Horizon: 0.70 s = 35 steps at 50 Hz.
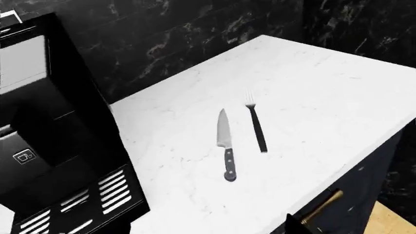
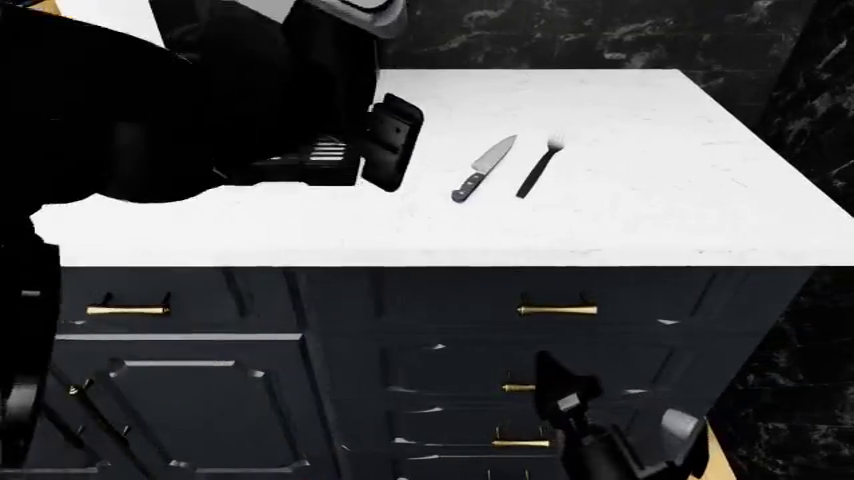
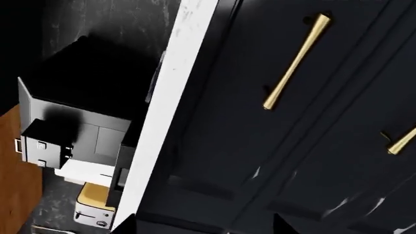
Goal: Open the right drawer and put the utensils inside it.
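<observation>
The white marble counter spreads before me; beneath its front edge the right drawer sits closed, its navy panelled front carrying a brass bar handle; a black coffee machine stands on the counter, half hidden behind my left arm; the knife, silver blade and black riveted handle, lies just beside the fork, apart, parallel; the fork's tines fade into the marble; my right gripper hangs low before the lower drawers; I cannot tell its fingers' spread; my left gripper barely shows.
</observation>
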Motion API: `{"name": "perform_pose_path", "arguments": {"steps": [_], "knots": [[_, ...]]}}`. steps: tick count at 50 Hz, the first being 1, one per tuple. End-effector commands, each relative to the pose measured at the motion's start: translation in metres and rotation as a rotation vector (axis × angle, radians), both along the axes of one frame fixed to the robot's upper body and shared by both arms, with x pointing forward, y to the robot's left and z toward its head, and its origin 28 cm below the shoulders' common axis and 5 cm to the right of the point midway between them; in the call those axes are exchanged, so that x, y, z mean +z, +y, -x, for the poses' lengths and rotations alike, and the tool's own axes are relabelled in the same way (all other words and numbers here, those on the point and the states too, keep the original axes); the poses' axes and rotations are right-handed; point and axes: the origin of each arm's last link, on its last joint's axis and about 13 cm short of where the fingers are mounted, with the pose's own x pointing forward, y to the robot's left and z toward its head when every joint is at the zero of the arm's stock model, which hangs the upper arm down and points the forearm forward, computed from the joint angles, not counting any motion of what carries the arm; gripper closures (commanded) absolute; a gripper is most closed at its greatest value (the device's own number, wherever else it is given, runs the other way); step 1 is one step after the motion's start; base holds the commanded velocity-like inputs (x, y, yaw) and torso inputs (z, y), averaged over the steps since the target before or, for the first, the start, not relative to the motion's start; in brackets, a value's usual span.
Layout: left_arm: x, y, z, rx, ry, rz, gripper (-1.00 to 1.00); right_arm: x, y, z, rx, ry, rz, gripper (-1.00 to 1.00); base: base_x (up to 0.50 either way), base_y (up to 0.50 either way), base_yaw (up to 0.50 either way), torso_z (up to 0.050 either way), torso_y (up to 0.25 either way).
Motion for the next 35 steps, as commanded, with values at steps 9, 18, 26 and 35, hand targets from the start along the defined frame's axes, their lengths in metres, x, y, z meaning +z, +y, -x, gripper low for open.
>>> {"name": "perform_pose_path", "arguments": {"steps": [9,18,26,35], "knots": [[0.062,-0.002,-0.016,0.051,0.005,-0.202,-1.00,-0.011,-0.002,0.000,-0.065,0.041,-0.150,-1.00,0.00,0.00,-0.22,0.000,0.000],[0.057,0.000,-0.022,0.065,0.016,-0.197,-1.00,-0.012,-0.004,0.000,-0.084,0.031,-0.181,-1.00,0.00,0.00,-0.50,0.000,0.000],[0.057,0.002,-0.024,0.075,0.024,-0.197,-1.00,-0.011,-0.002,0.001,-0.045,0.011,-0.186,-1.00,0.00,0.00,-0.50,0.000,0.000],[0.055,0.003,-0.026,0.088,0.033,-0.202,-1.00,-0.007,0.000,-0.002,0.047,0.019,-0.162,-1.00,0.00,0.00,-0.22,0.000,0.000]]}}
